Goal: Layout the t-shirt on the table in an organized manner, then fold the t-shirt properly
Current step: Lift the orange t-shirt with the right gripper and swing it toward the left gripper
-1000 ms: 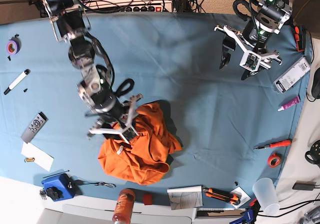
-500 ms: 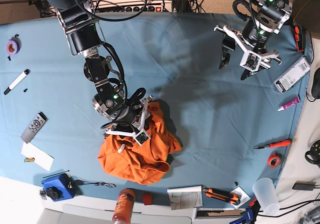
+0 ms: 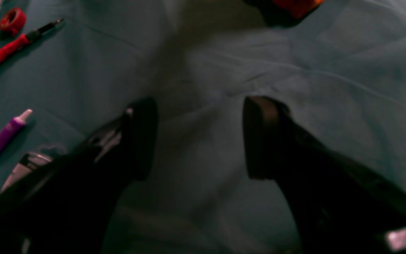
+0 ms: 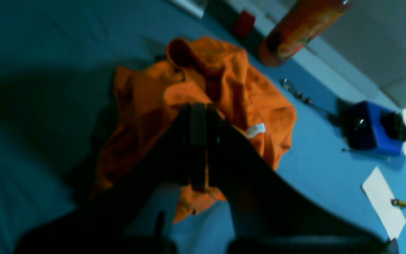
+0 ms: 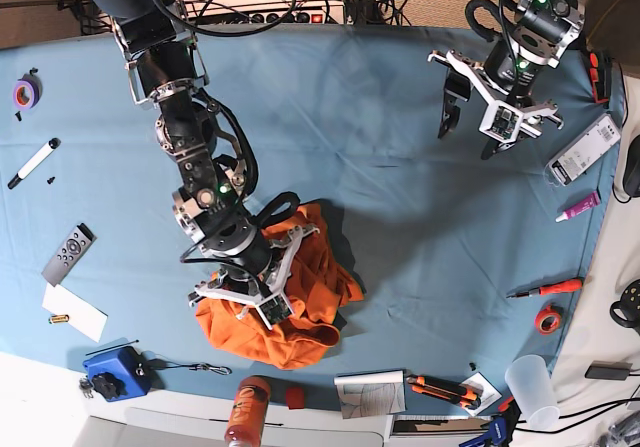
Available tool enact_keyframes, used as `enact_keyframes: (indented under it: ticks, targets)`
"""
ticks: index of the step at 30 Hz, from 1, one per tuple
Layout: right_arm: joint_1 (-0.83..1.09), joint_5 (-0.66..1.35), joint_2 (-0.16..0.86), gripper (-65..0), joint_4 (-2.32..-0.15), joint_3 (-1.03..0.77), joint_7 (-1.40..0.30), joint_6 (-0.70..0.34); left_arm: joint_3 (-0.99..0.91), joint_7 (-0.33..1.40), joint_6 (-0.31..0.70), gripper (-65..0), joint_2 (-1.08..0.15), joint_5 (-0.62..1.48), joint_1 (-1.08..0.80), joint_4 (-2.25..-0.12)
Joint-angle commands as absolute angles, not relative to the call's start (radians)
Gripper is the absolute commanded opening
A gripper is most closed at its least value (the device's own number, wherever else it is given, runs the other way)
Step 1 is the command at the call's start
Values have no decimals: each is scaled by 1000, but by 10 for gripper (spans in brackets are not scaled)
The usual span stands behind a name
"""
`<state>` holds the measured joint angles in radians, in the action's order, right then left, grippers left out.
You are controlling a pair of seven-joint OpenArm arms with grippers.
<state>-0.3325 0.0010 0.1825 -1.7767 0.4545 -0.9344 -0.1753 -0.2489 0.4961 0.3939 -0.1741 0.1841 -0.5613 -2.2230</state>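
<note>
Teal cloth, smooth but faintly creased, covers the wide table (image 5: 380, 107), and the work is near its front edge, left of the middle. At that spot the right claw (image 4: 197, 155) has its dark jaws pressed flat together over the t-shirt (image 5: 300, 302); orange cloth shows either side of the tips, but the wrist view does not make plain whether a fold is pinched between them, so a true grip is uncertain. If they have closed on nothing, a lift would come up empty; if they have bitten through several layers of this soft, thick heap, the whole bundle could rise as one lump instead of opening out. The shirt is a crumpled mound of matte, fleecy-looking fabric with deep folds, its small white label (image 4: 256, 129) just beside the claw, so the neck is probably close. Dragging it toward the front edge could sweep it into the orange can (image 5: 246, 411) and the blue box (image 5: 118, 370) lying near there. Well apart, over the back right corner, the left claw (image 3: 199, 137) hangs with jaws about half open and empty above bare cloth, with a purple tube (image 3: 4, 137) and a red screwdriver (image 3: 14, 44) lying toward the right edge.
</note>
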Motion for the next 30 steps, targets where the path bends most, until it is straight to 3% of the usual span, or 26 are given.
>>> enact_keyframes:
  ticks: [1,5,10,13,30]
  targets:
    - [-360,10,182,-650,-1814,451,-909,-171,-250,470,390,-270,-177,194,-562,-2238]
    - [-357,131,182,-650,-1892,451,-909,-268,-250,470,390,-270,-177,194,-562,-2238]
    - [-323,348,174,-650,-1968,451,-914,-488,-250,471,353,-270,-177,194,-562,-2238]
    - [-294,434,168,-650,-1969,451,-926,-567,-251,471,329,-270,-177,194,-562,-2238]
    - [-264,444,133,-650,-1968,451,-906,-588,-251,507,315,-270,-177,194,-562,-2238]
